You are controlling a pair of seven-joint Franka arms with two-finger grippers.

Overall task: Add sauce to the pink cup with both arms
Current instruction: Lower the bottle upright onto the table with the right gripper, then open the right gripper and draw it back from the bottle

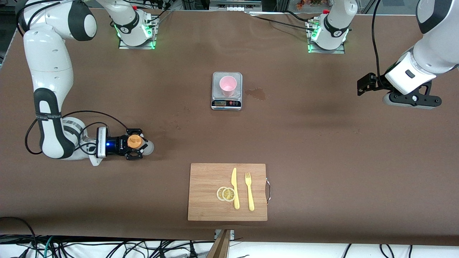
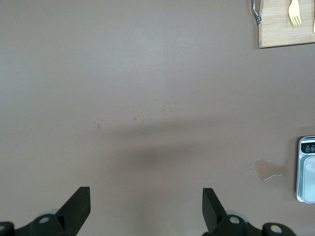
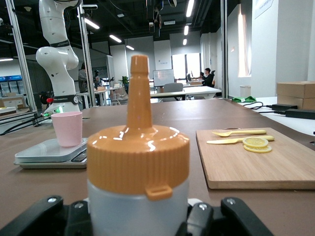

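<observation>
The sauce bottle (image 1: 135, 142), frosted white with an orange cap, stands upright toward the right arm's end of the table. My right gripper (image 1: 138, 146) reaches in low and level and is shut on its body. In the right wrist view the sauce bottle (image 3: 138, 167) fills the middle, with the right gripper (image 3: 138, 219) round its lower part. The pink cup (image 1: 227, 85) stands on a grey scale (image 1: 226, 103) mid-table; the pink cup (image 3: 67, 128) also shows past the bottle. My left gripper (image 1: 411, 102) hangs open and holds nothing above bare table at the left arm's end, its fingers (image 2: 78, 201) wide apart.
A wooden cutting board (image 1: 208, 200) lies nearer the front camera than the scale, with a yellow knife (image 1: 235, 188), a yellow fork (image 1: 249, 191) and lemon slices (image 1: 226, 194) on it. A wet stain (image 1: 256, 94) marks the cloth beside the scale.
</observation>
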